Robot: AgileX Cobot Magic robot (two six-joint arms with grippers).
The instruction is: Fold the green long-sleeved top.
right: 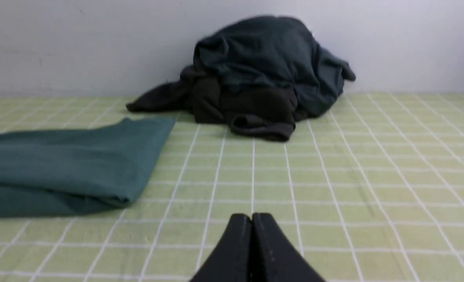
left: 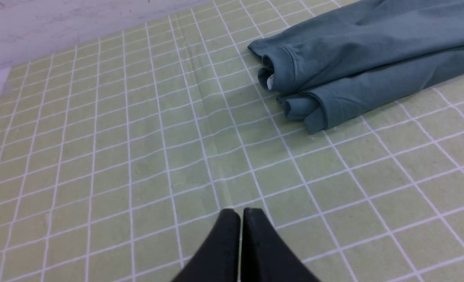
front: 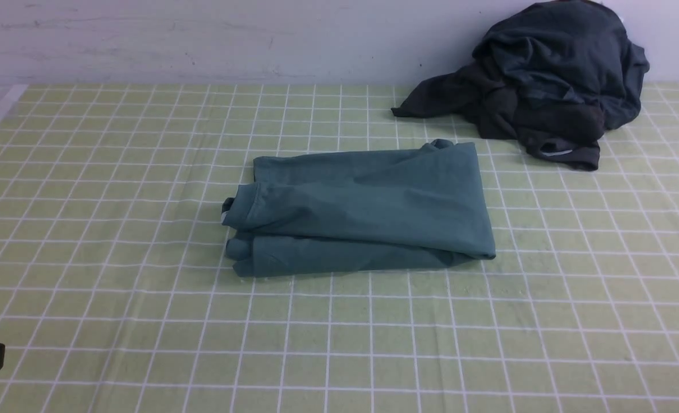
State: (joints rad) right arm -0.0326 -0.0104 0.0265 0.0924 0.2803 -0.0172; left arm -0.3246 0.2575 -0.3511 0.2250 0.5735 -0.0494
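Both grippers, left (left: 240,213) and right (right: 251,217), clenched empty beside folded green top (front: 368,212).

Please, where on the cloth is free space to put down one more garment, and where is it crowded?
Free: the wide checked cloth left of the folded green top, and the whole near strip in front of it. Also right of it, below the dark clothes pile. Crowded: the far right corner by the wall, where that pile lies.

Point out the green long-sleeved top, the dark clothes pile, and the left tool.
green long-sleeved top (front: 368,206), front view, middle of the folded upper layer.
dark clothes pile (front: 546,80), front view, centre of the heap by the wall.
left tool (left: 240,213), left wrist view, between the shut fingertips.
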